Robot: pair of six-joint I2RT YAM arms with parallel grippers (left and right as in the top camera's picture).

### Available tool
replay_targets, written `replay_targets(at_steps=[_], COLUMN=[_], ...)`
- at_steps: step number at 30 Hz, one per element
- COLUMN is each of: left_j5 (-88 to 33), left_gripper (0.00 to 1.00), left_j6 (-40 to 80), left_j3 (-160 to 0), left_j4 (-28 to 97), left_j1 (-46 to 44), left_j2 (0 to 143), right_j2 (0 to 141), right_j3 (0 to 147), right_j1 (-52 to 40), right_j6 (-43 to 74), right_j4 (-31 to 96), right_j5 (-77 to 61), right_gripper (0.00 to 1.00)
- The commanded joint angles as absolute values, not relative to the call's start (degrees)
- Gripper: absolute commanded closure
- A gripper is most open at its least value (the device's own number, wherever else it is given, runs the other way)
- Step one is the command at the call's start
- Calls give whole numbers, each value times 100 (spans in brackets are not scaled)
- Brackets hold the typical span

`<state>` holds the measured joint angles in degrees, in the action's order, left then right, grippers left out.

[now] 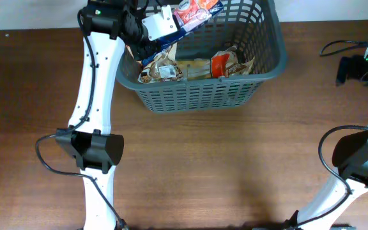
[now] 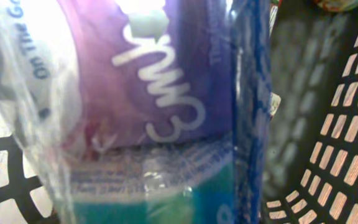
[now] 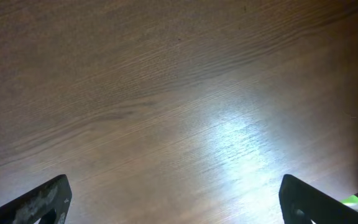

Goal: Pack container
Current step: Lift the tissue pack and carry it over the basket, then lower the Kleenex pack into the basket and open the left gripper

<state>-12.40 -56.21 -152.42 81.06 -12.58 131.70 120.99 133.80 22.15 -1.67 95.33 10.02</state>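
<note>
Pressed right against the left claw [image 1: 163, 30] is a glossy purple-and-blue plastic packet with white lettering [image 2: 166, 93]. It fills the wrist view so completely that the fingers are hidden, but the claw grips it. Just beside and below the claw, in its wrist view, rise the lattice-slotted walls of the large dark grey plastic basket [image 2: 347, 130], which surrounds it. Further beneath, on the basket floor, lie crumpled brown-and-white packets [image 1: 171, 69] and an orange-red one [image 1: 221, 64]. Well apart from the basket, the right claw [image 3: 179, 202] hovers with its fingers spread wide, holding nothing, and only the brown wooden table [image 3: 166, 93] lies under it.
</note>
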Motion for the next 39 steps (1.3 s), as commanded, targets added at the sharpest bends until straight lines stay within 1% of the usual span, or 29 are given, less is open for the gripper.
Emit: replay_targets(at_steps=[1, 4, 7, 13, 15, 16, 17, 18, 19, 20, 21, 22, 23, 24, 25, 26, 34, 39], left_j5=[-1262, -1275, -1398, -1413, -1413, -1413, -1413, -1413, -1413, -1413, -1415, -1413, -1415, -1413, -1413, -1415, -1413, -1413], left_gripper=[98, 98, 98, 99, 97, 88, 83, 67, 57, 53, 41, 26, 20, 19, 5, 1, 1, 1], left_j6=[-5782, -5833, -6276, -6458, -6567, -6565, -6565, -6565, -6565, -6565, -6565, -6565, -6565, -6565, -6565, -6565, -6547, -5793], left_j3=[-15288, -15288, -15288, -15288, -15288, -15288, -15288, -15288, -15288, -15288, -15288, -15288, -15288, -15288, -15288, -15288, -15301, -15648], left_j4=[8154, 8274, 8538, 8571, 8560, 8519, 8490, 8460, 8455, 8451, 8451, 8451, 8451, 8451, 8449, 8447, 8276, 8270], left_j1=[-1258, -1262, -1262, -1258, -1258, -1258, -1258, -1258, -1258, -1258, -1258, -1258, -1258, -1258, -1258, -1258, -1258, -1258], left_j2=[13126, 13126, 13126, 13126, 13126, 13126, 13126, 13126, 13126, 13126, 13126, 13126, 13126, 13126, 13126, 13126, 13045, 12628], right_j2=[12064, 12064, 12064, 12064, 12064, 12064, 12064, 12064, 12064, 12064, 12064, 12064, 12064, 12064, 12064, 12064, 12064, 12064], right_j3=[13353, 13353, 13353, 13356, 13353, 13353, 13353, 13353, 13353, 13353, 13353, 13353, 13353, 13353, 13353, 13353, 13353, 13353], right_j1=[2220, 2220, 2220, 2220, 2220, 2220, 2220, 2220, 2220, 2220, 2220, 2220, 2220, 2220, 2220, 2220, 2220, 2220], right_j6=[-117, -117, -117, -117, -117, -117, -117, -117, -117, -117, -117, -117, -117, -117, -117, -117, -117, -117], right_j4=[9515, 9515, 9515, 9515, 9515, 9515, 9515, 9515, 9515, 9515, 9515, 9515, 9515, 9515, 9515, 9515, 9515, 9515], right_j5=[1076, 1076, 1076, 1076, 1076, 1076, 1076, 1076, 1076, 1076, 1076, 1076, 1076, 1076, 1076, 1076, 1076, 1076], right_gripper=[1, 1, 1, 1, 1, 1, 1, 1, 1, 1, 1, 1, 1, 1, 1, 1, 1, 1])
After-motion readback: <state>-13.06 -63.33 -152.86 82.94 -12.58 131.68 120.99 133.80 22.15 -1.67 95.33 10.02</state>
